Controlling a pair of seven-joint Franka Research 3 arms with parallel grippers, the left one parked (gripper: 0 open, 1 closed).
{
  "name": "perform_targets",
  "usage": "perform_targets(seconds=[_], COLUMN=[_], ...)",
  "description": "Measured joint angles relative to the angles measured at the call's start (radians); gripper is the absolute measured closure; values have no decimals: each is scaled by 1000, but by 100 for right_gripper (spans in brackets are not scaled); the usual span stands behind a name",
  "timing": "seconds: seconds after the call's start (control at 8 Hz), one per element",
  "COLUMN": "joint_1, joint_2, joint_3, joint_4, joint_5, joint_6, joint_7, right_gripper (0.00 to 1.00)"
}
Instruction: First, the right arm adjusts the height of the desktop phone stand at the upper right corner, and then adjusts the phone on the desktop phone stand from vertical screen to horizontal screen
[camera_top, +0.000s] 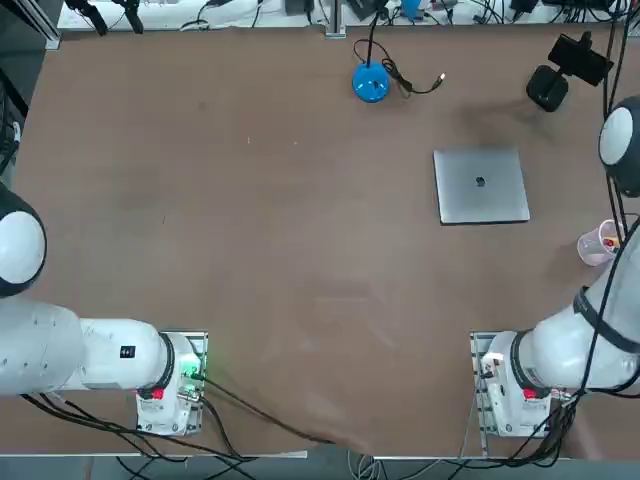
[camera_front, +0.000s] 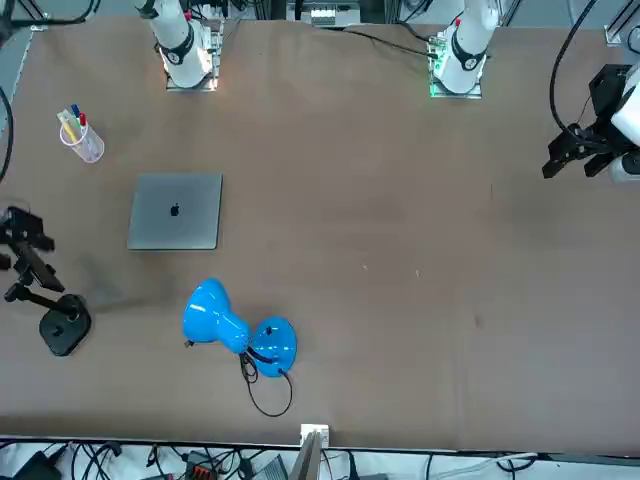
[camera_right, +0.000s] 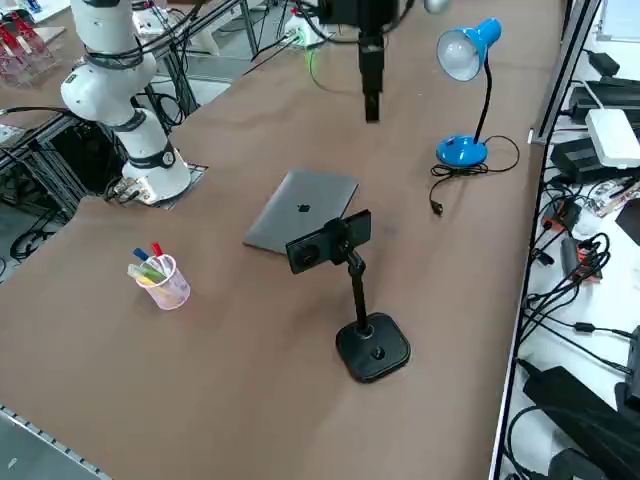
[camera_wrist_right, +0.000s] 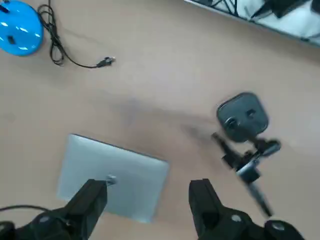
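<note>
Brown table (camera_top: 250, 250) bears laptop (camera_top: 481, 186), blue lamp (camera_top: 370, 82), phone stand (camera_right: 371, 345), pen cup (camera_right: 160, 277).

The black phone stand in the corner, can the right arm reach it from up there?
Probably yes. The right gripper hangs above the laptop with its fingers open, and the desktop phone stand stands just beside it with bare table around.
</note>
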Motion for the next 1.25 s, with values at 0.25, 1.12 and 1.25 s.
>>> perform_targets(seconds=[0.25, 1.12, 1.25], joint_1=[30, 61, 61], joint_2=[-109, -608, -630], joint_3=[0, 17, 20], joint_4=[-144, -776, -795], joint_5=[0, -55, -79], joint_6=[23, 199, 204], joint_7=[71, 188, 197], right_gripper=[0, 0, 0])
